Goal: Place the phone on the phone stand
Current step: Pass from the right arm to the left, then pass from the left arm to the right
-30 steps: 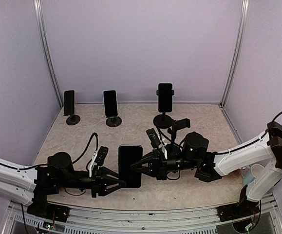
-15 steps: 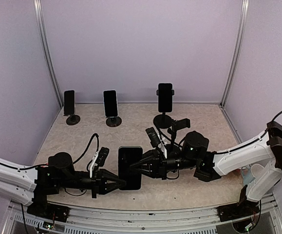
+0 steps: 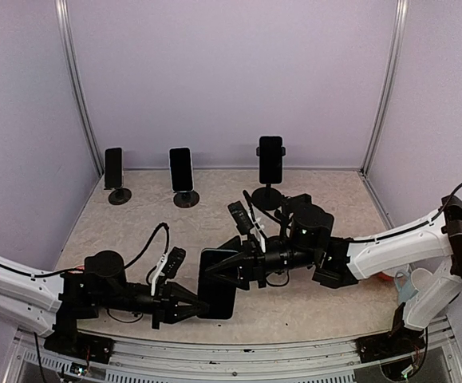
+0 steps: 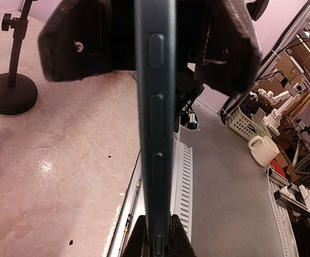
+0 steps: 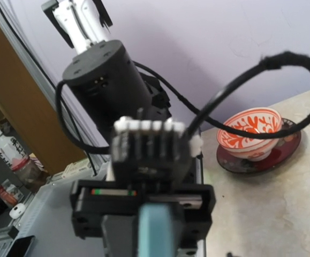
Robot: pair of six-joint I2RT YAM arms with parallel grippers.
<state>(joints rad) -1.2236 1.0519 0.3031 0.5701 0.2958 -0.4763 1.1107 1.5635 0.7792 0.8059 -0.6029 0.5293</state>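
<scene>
A dark phone [image 3: 217, 289] hangs edge-up over the table's front middle. My left gripper [image 3: 202, 304] is shut on its lower end. In the left wrist view the phone's [image 4: 155, 134] button edge runs straight up from the pinched fingertips [image 4: 137, 241]. My right gripper [image 3: 219, 267] stands open at the phone's far end, its fingers spread beside it. Its own fingers do not show in the right wrist view, only the phone's blurred pale edge [image 5: 157, 233]. A black phone stand [image 4: 10, 93] with a round base stands on the table behind, its top cut off.
Three stands along the back wall each carry a phone [image 3: 114, 169] [image 3: 182, 171] [image 3: 270, 159]. A red-and-white bowl [image 5: 249, 128] on a dark saucer sits near the right arm. The table's front rail [image 4: 182, 176] is close below the phone. A basket [image 4: 243, 122] and mug [image 4: 262, 151] lie off the table.
My left gripper has shut on the phone. The right gripper has opened off it, and the right arm has shifted left and toward the back.
</scene>
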